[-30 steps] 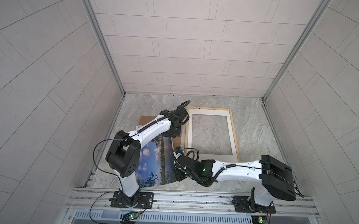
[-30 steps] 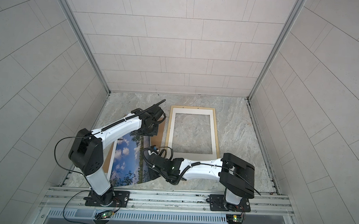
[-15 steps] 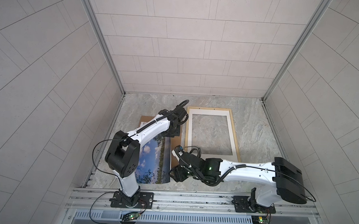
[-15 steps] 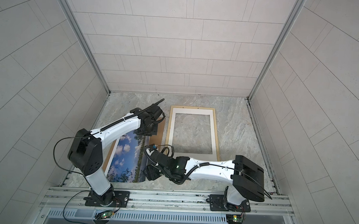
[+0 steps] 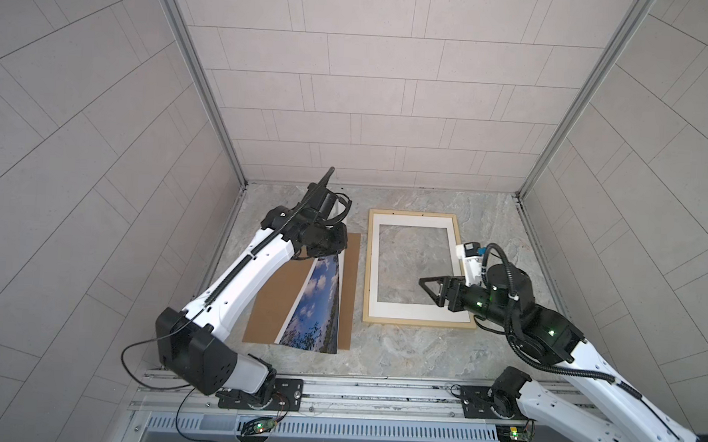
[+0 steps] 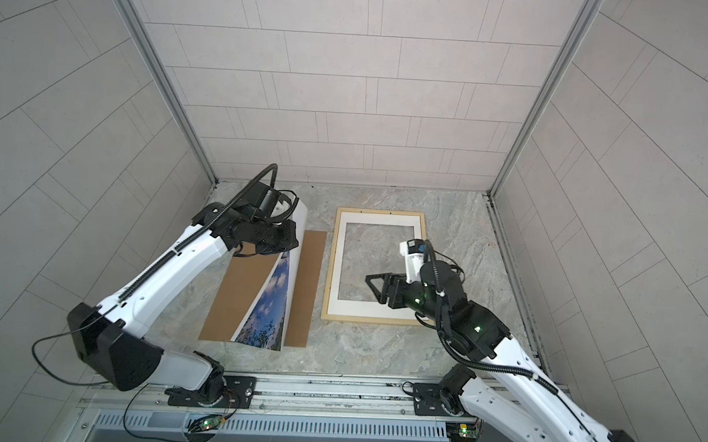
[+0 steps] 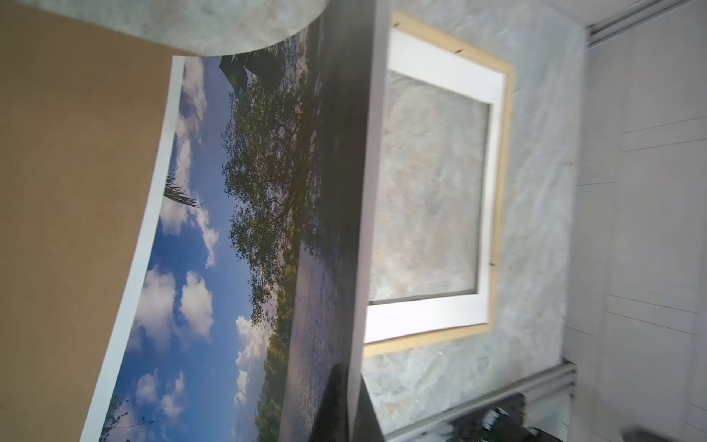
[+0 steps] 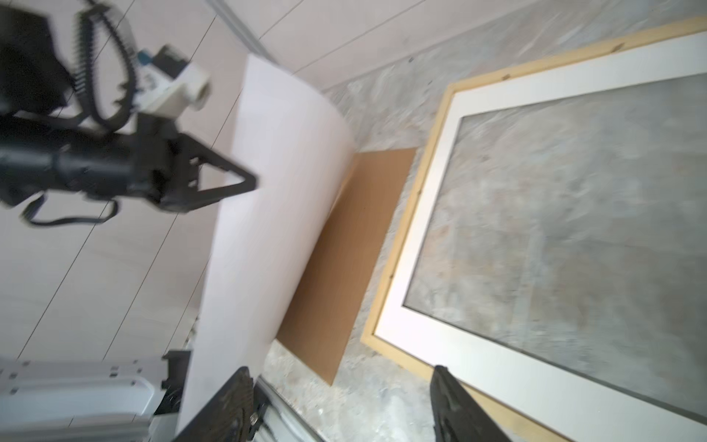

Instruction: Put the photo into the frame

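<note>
left arm [image 5: 249, 275] outstretched, jaws clamp photo [image 5: 318, 307] edge | right jaws apart above frame [image 5: 368, 272]

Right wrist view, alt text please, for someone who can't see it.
The left hand pinches an edge of the photo, curled up with its white back showing, above a brown backing board. Beside them the empty frame lies flat; the right hand is open in the foreground.

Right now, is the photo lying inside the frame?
No: the photo curls up over the brown backing board, beside the frame.
</note>
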You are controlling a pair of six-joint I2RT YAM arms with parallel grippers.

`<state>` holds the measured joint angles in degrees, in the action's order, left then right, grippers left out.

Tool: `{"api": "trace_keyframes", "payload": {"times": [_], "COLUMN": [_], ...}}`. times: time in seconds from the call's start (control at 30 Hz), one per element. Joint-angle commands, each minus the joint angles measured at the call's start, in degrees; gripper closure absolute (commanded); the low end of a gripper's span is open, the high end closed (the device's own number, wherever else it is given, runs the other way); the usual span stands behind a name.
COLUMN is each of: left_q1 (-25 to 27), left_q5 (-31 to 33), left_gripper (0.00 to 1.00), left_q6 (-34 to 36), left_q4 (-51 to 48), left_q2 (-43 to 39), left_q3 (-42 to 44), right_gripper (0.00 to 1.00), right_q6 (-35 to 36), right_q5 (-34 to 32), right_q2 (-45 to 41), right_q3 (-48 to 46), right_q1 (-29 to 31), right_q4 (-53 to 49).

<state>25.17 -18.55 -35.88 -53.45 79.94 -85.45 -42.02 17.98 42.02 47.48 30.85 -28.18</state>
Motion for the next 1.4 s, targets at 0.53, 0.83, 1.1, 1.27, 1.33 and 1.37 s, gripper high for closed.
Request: {"api": "trace_keyframes", "payload": {"times": [0.53,0.83,1.1,1.27,1.33,1.37], "left_q1": [6.54,4.67,4.15,2.31,1.41,1.14], "left_q5": [-32.26,-30.01,-17.93,-19.31,-19.2,-19.3], "left_gripper": [1.0,1.0,1.0,1.0,1.0,1.0], "left_q6": [-36.39,-18.5,-2.18,2.11,3.16,3.79], "left_q4": [57.99,40.2,38.31,34.43,34.2,34.16], "left_q2": [13.29,27.38,31.9,35.4,35.79,35.84], "left_q3": [-17.47,-17.39,-3.24,-3.5,-2.94,-2.8], "right_gripper": [0.25,0.23,0.24,0.25,0.25,0.25], "right_q6": [16.31,19.7,16.59,16.15,14.74,14.16], "right_q5": [12.5,4.87,10.36,11.1,12.48,12.69], "right_q2": [6.86,9.43,9.75,11.72,13.0,13.23], "right_q3": [12.03,14.96,4.71,-1.88,-4.34,-5.5], "right_q1": [-40.02,-44.29,-44.23,-44.03,-44.03,-43.95], "right_q4": [-14.57,-15.63,-7.37,-3.07,-0.22,1.26]}}
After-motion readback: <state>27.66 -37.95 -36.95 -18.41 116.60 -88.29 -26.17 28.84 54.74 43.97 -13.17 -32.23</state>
